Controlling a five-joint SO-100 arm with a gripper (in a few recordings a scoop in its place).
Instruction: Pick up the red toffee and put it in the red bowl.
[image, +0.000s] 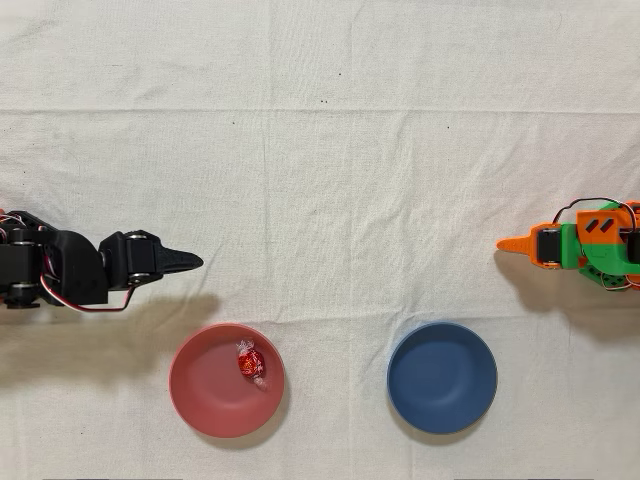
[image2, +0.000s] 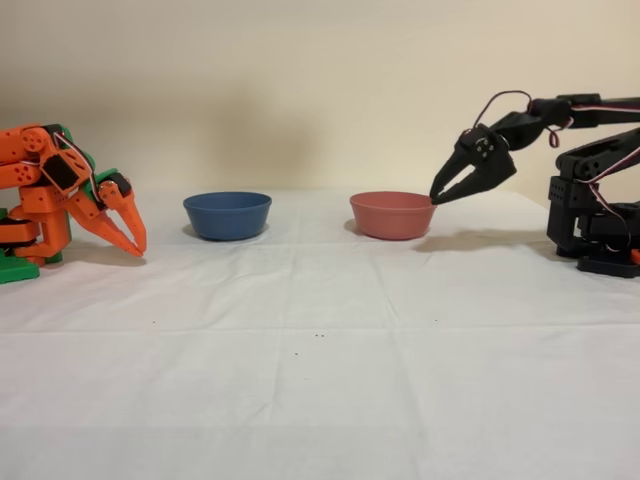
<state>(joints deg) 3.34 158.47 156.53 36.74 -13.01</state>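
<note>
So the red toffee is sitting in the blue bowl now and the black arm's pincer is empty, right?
Not quite. The overhead view shows the red toffee lying in the red bowl, not the blue bowl. The pincer is indeed empty.

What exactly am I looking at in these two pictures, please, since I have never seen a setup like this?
These are two small robot arms on a cloth-covered table. One picture looks straight down, the other from the side. The black arm is the working one; its gripper has two fingers, which look nearly closed and hold nothing. The orange arm is idle. Two bowls sit on the cloth: a blue bowl and a red bowl. The red toffee already lies inside the red one.
</note>
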